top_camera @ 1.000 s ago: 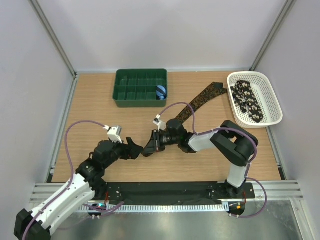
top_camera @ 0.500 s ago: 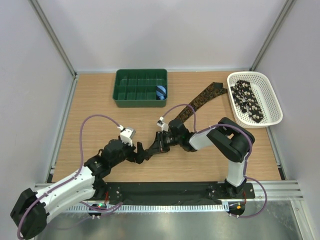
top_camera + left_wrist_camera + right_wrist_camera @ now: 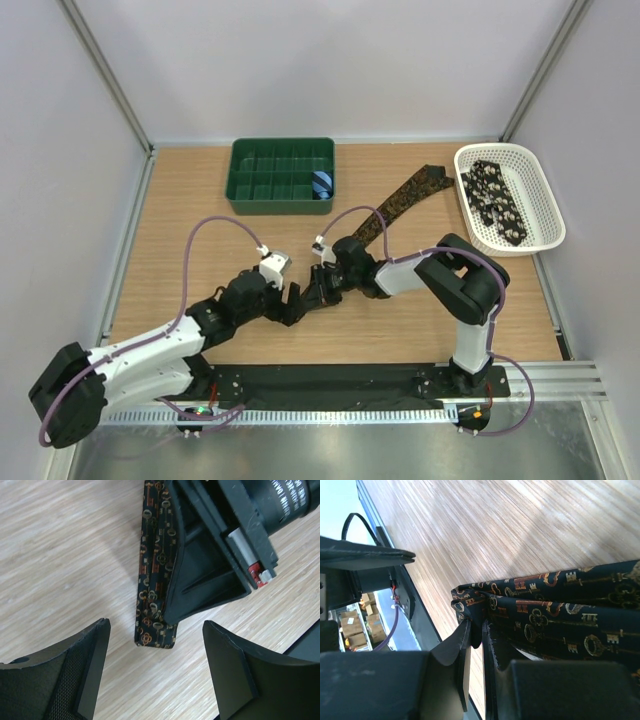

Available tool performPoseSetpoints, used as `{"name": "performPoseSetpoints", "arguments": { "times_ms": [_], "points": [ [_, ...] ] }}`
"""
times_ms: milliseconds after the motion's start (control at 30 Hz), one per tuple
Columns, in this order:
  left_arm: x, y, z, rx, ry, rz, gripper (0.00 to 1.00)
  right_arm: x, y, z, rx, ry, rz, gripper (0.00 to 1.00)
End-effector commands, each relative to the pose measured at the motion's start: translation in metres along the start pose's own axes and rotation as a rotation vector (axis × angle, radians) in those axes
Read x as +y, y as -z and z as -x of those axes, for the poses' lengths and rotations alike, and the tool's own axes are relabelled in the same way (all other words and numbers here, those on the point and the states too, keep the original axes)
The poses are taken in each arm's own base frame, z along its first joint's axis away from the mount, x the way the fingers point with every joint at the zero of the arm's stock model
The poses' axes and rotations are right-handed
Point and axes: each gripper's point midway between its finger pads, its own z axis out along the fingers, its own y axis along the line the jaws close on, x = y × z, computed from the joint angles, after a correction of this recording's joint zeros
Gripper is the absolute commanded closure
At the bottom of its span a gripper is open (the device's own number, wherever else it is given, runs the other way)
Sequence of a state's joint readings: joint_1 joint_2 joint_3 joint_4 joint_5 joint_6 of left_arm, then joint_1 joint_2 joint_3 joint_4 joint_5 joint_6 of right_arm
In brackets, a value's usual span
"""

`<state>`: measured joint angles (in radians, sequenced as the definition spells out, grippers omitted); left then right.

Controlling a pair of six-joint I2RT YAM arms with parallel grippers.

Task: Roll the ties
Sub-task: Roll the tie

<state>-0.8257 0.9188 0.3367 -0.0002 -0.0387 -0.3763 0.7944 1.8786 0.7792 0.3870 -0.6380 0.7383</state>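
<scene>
Right claw (image 3: 477, 627) pinches one tie (image 3: 560, 605); second tie (image 3: 497, 200) in basket (image 3: 543, 205)

Wooden table (image 3: 190, 230): green divided tray (image 3: 282, 206) far centre, white basket (image 3: 495, 148) far right, patterned tie (image 3: 405, 195) stretched diagonally.

Your left arm (image 3: 140, 355) and right arm (image 3: 400, 280): white shells, black joints, purple cables (image 3: 190, 250), small white wrist cameras (image 3: 272, 266), matte-black fingers (image 3: 235, 675) with textured inner pads (image 3: 70, 675).
</scene>
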Motion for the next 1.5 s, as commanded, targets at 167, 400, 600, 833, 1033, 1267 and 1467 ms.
{"name": "performPoseSetpoints", "arguments": {
  "times_ms": [167, 400, 600, 833, 1033, 1267, 1467],
  "points": [
    [-0.007, -0.013, 0.014, 0.020, -0.069, 0.021, 0.26, 0.001, 0.005, 0.016, -0.020, 0.075, -0.064, 0.87],
    [-0.005, -0.022, -0.002, 0.124, -0.073, 0.042, 0.34, -0.004, 0.004, 0.015, 0.005, 0.079, -0.088, 0.89],
    [-0.004, -0.030, -0.008, 0.172, -0.079, 0.053, 0.39, -0.010, 0.005, 0.014, 0.015, 0.073, -0.097, 0.89],
    [-0.008, -0.039, -0.016, 0.224, -0.095, 0.033, 0.41, -0.010, 0.006, 0.014, 0.012, 0.069, -0.095, 0.88],
    [-0.011, -0.044, -0.024, 0.258, -0.110, 0.030, 0.41, -0.012, 0.009, 0.014, 0.022, 0.061, -0.092, 0.88],
    [-0.010, -0.053, -0.033, 0.301, -0.136, 0.048, 0.57, -0.016, 0.013, 0.013, 0.035, 0.059, -0.104, 0.83],
    [-0.013, -0.053, -0.038, 0.308, -0.148, 0.059, 0.58, -0.015, 0.022, 0.019, 0.005, 0.065, -0.115, 0.66]
  ]
}}
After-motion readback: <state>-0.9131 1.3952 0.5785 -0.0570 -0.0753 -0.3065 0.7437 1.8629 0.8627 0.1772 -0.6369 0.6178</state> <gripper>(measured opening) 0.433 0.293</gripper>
